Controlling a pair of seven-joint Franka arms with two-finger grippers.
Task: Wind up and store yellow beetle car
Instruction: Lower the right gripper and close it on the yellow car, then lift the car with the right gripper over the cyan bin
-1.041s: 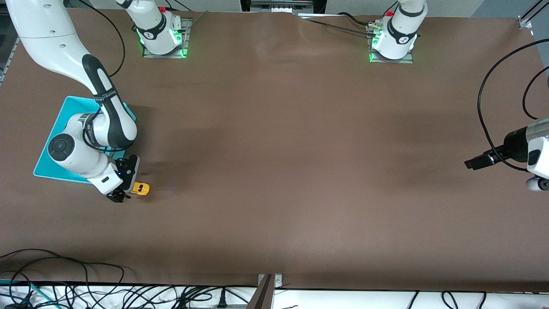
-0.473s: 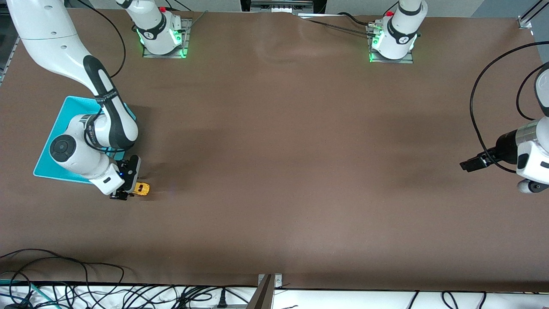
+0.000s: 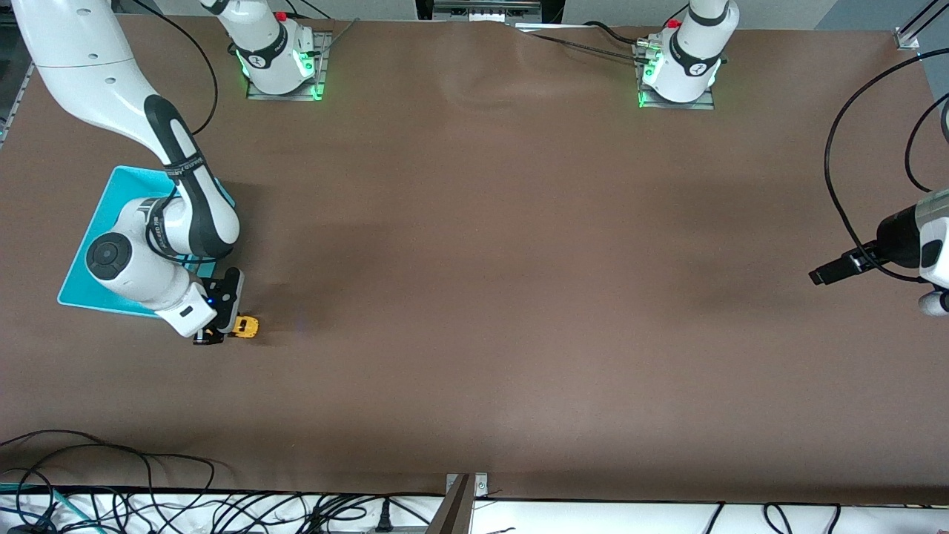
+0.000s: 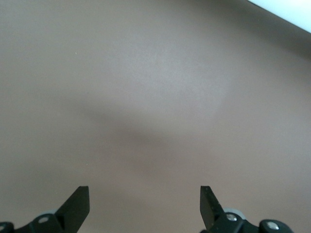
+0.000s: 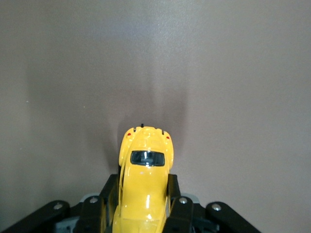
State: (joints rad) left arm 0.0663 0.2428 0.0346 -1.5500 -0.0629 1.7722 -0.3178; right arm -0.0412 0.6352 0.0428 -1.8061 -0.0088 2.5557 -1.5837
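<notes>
The right gripper (image 3: 215,331) is squeezed on the tiny yellow beetle car (image 3: 245,326), low on the brown table (image 3: 474,297), at four o'clock from the flat teal bin (image 3: 111,200). Pull it back straight, wheels pressed down. The left gripper (image 3: 827,274) waits, fingers apart.

I read no text, label, brand, number or sign with certainty. Right arm (image 3: 182,159) has white lettering on black forearm band, above teal bin (image 3: 85,252); too small for me to read. Round dark marks on both arm bases (image 3: 278,63): unreadable. Yellow beetle car (image 5: 146,179): no lettering I can make out.
</notes>
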